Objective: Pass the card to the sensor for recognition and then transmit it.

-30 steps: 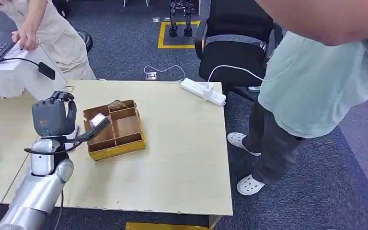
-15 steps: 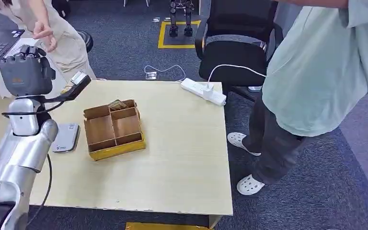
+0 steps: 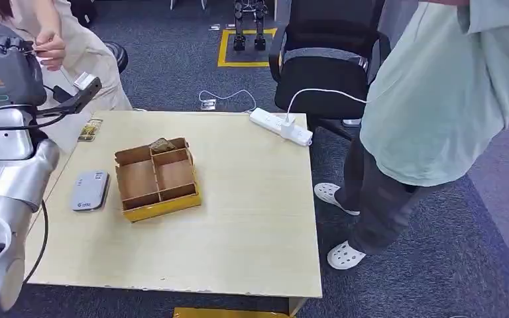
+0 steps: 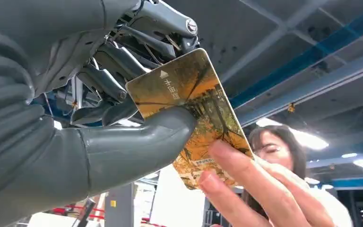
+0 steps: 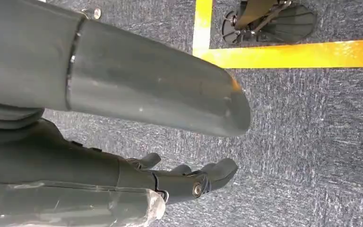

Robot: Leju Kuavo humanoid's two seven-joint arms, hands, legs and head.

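My left hand (image 3: 3, 73) is raised high at the far left, beyond the table's back corner. It pinches an orange-and-yellow card (image 4: 189, 94) between thumb and fingers; from the head view the card (image 3: 85, 81) is a pale edge at the thumb tip. A person's fingers (image 4: 246, 184) lie at the card's far end, and that person (image 3: 73, 30) stands behind the table's left corner. The grey card sensor (image 3: 89, 191) lies flat on the table, left of the yellow divided box (image 3: 159, 180). My right hand (image 5: 170, 177) hangs over the carpet, fingers apart, holding nothing.
Another card (image 3: 162, 144) sits in the box's back compartment, and a small card (image 3: 90, 129) lies on the table (image 3: 252, 218) near the back left corner. A white power strip (image 3: 282, 126) lies at the back edge. A second person (image 3: 437, 99) stands at the right; a black chair (image 3: 325, 59) is behind.
My left arm has lifted the card from beside the box up and to the left, away from the sensor and toward the person at the back left, whose hand has come up to it.
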